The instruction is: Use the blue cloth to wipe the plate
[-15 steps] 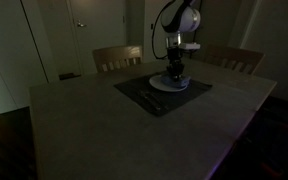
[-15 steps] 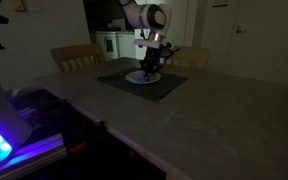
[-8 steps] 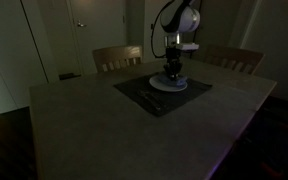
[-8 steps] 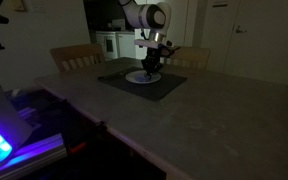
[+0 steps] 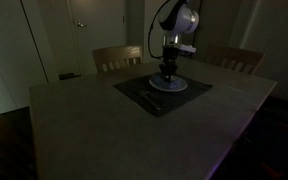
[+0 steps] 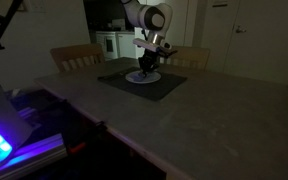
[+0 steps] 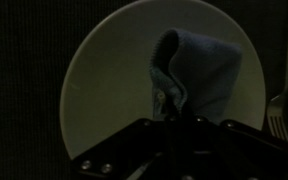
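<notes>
The white round plate (image 7: 104, 85) lies on a dark placemat (image 5: 154, 95) on the table, seen in both exterior views, plate (image 5: 170, 86) and plate (image 6: 144, 77). In the wrist view the pale blue cloth (image 7: 199, 75) hangs bunched over the plate's right half. My gripper (image 7: 171, 118) is shut on the cloth's near end, the fingers pressed together with fabric pinched between them. In the exterior views the gripper (image 5: 168, 72) stands upright just above the plate, gripper (image 6: 147, 68).
A fork (image 7: 281, 112) lies right of the plate on the placemat. Dark cutlery (image 5: 147, 99) lies on the mat's near side. Wooden chairs (image 5: 117, 57) stand behind the table. The room is dim.
The gripper with the cloth has shifted slightly across the plate; the grip stays the same.
</notes>
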